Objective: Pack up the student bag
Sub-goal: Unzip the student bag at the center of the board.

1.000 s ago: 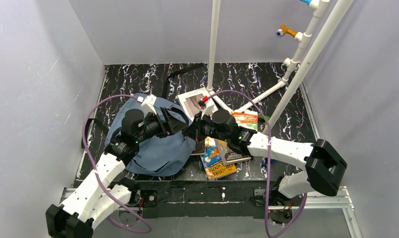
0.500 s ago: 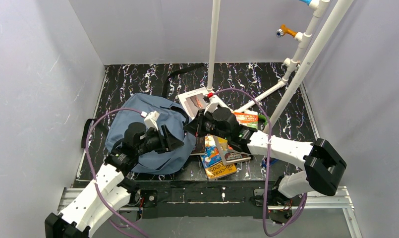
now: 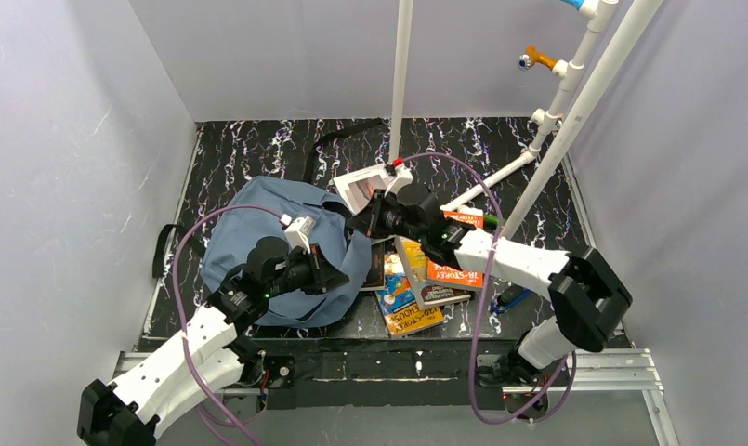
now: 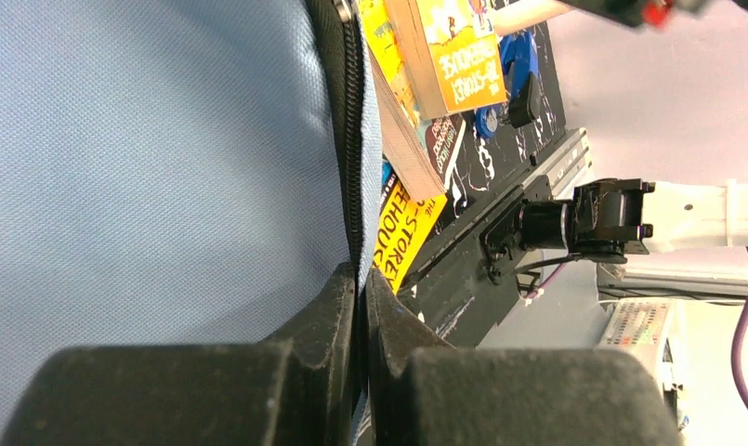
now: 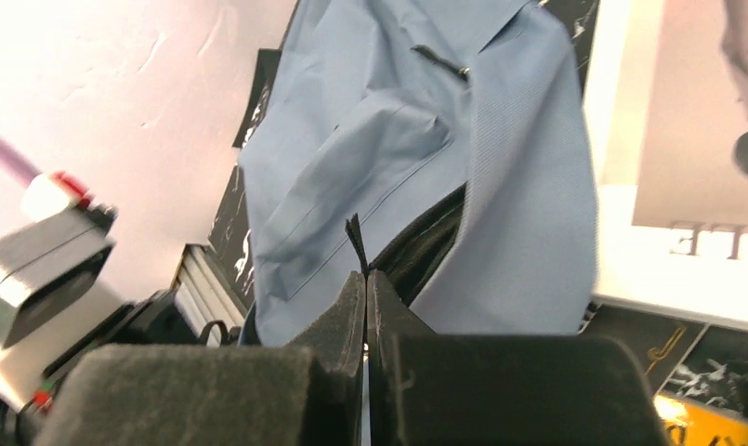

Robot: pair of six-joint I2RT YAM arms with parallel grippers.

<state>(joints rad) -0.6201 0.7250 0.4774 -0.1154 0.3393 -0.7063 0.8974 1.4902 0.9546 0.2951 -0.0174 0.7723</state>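
Left jaws: the left gripper (image 4: 360,279) has its fingers pressed together on the black zipper edge (image 4: 353,139) of the student bag (image 4: 147,167); blue fabric fills the view to one side.
Bag position: the student bag lies slumped on the marbled black table (image 3: 258,149), left of centre, under the left gripper.
Books beside it: a yellow book (image 3: 409,316) and an orange book (image 3: 449,274) are stacked against the bag's right side, partly under the right arm.
Right jaws: the right gripper (image 5: 365,279) is closed tight, a thin black tab (image 5: 355,237) standing up between its fingertips at the bag's dark opening.
Farther back: a white magazine (image 3: 356,186) touches the bag's far right corner; a white pipe post (image 3: 403,74) rises just behind it.
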